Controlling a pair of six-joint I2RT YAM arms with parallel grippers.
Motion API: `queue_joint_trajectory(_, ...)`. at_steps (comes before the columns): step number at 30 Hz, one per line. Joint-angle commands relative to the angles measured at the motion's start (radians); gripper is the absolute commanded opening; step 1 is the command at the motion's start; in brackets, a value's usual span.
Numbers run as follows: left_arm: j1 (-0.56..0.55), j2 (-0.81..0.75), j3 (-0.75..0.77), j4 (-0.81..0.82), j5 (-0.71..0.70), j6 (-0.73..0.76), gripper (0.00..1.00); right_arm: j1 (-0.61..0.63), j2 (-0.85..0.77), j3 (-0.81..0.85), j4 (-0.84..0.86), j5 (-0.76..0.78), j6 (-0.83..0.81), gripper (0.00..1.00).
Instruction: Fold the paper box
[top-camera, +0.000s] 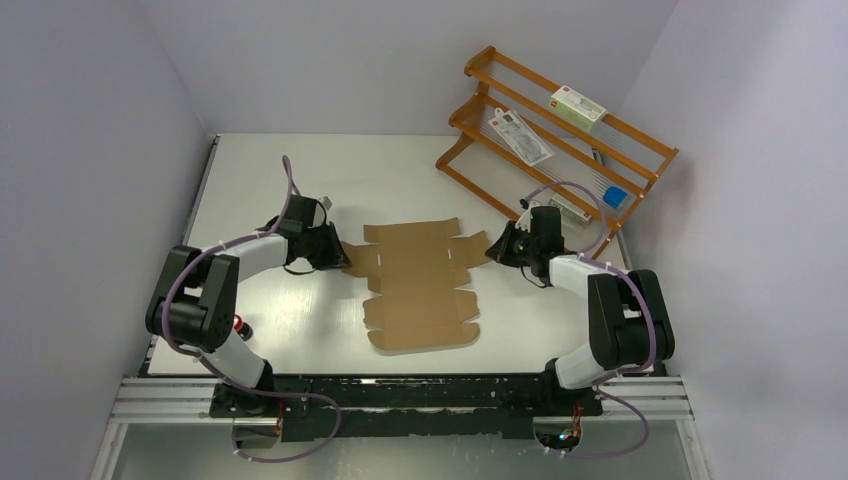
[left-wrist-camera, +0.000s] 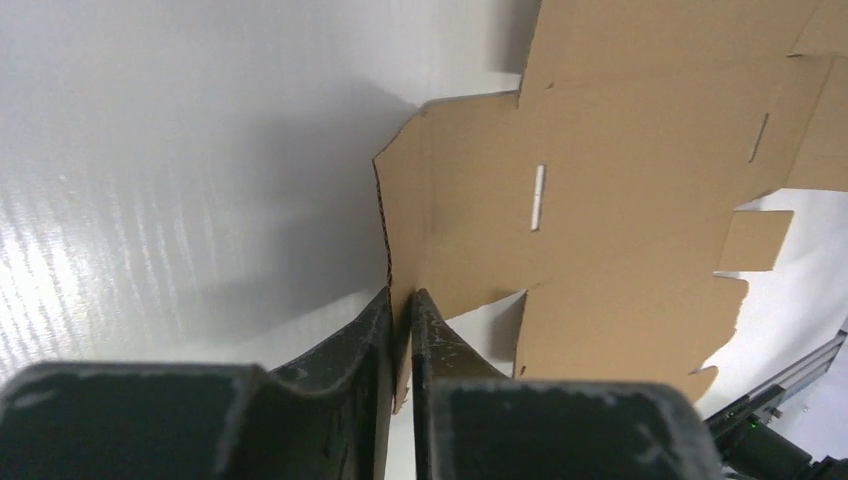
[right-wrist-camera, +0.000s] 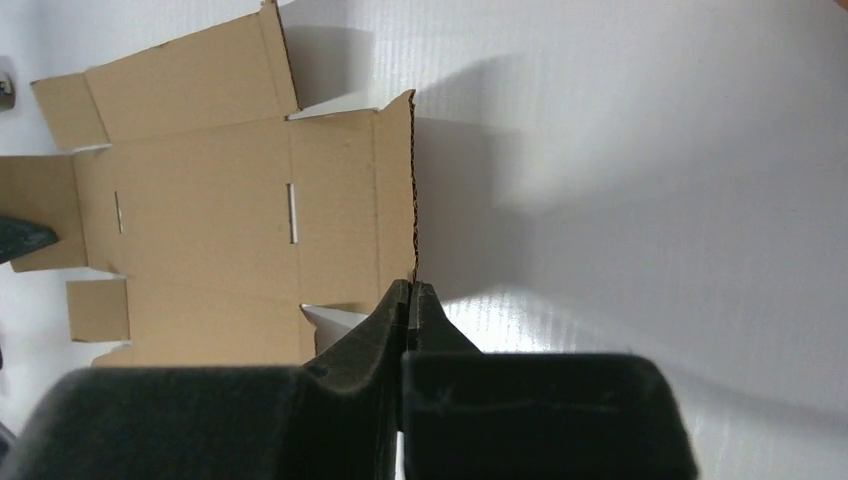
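The paper box (top-camera: 420, 285) is a flat brown die-cut sheet with flaps, tabs and two slots, lying in the middle of the white table. My left gripper (top-camera: 338, 254) is shut on the sheet's left side flap, which shows bent upward in the left wrist view (left-wrist-camera: 405, 200), with the gripper (left-wrist-camera: 402, 300) pinching its edge. My right gripper (top-camera: 498, 248) is shut on the right side flap (right-wrist-camera: 395, 180), its tips (right-wrist-camera: 411, 288) closed on the scalloped edge. The sheet's far half is lifted a little between the two grippers.
An orange wooden rack (top-camera: 560, 135) stands at the back right, holding small white printed packages (top-camera: 578, 107) and a blue item (top-camera: 614, 196). The table's near edge has a metal rail (top-camera: 400, 395). Grey walls close in left, back and right.
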Motion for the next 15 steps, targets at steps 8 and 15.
queue_joint_trajectory(8,-0.039,-0.109,0.075,-0.076,-0.074,0.064,0.09,0.057,-0.103,0.034,-0.082,0.087,-0.038,0.00)
queue_joint_trajectory(15,-0.117,-0.144,0.103,-0.146,-0.209,0.082,0.09,0.158,-0.144,0.071,-0.153,0.211,-0.060,0.00)
